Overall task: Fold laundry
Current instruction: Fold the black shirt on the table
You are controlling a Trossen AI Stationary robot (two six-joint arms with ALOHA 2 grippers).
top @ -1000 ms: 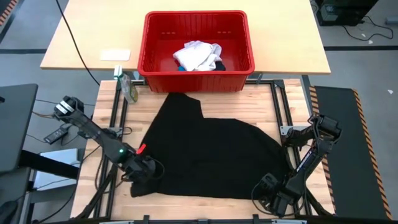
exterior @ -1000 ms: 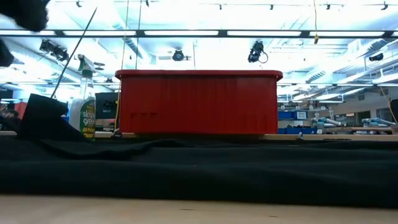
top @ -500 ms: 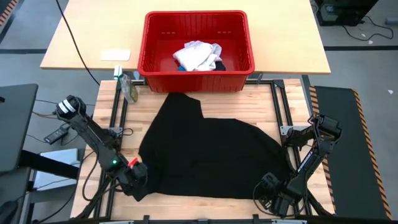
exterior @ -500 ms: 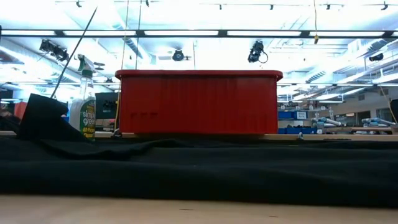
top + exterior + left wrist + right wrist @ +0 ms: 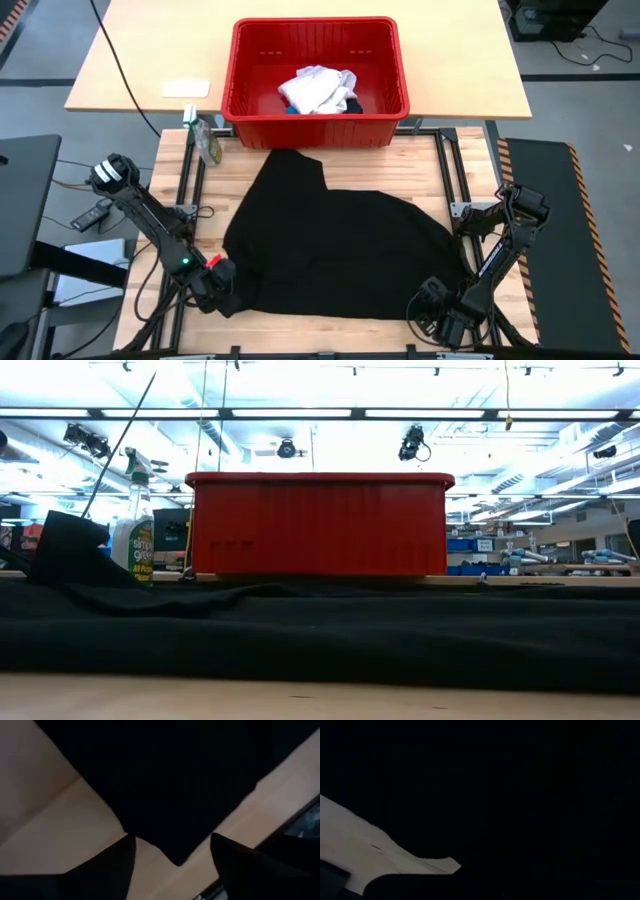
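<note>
Since a second ago, my left gripper (image 5: 222, 287) has come down to the black shirt (image 5: 340, 250) corner, fingers apart, empty. Right gripper (image 5: 440, 318): shut at the opposite near corner. Limp, light cloth: pinch corners. Farther off, white garment (image 5: 318, 88) sits in the basket (image 5: 395, 70).

shirt (image 5: 340, 250): we see soft matt black cloth, lying limp with low folds
white garment (image 5: 318, 88): we see crumpled cloth, matt
basket (image 5: 385, 105): we see glossy red plastic, its walls ribbed and slotted
table (image 5: 430, 170): we see pale wood, smooth, with a visible grain
far table (image 5: 450, 60): we see a smooth, lighter wood-look top
bottle (image 5: 133, 535): we see clear plastic with a paper label
frame (image 5: 447, 160): we see dark matt metal rails
</note>
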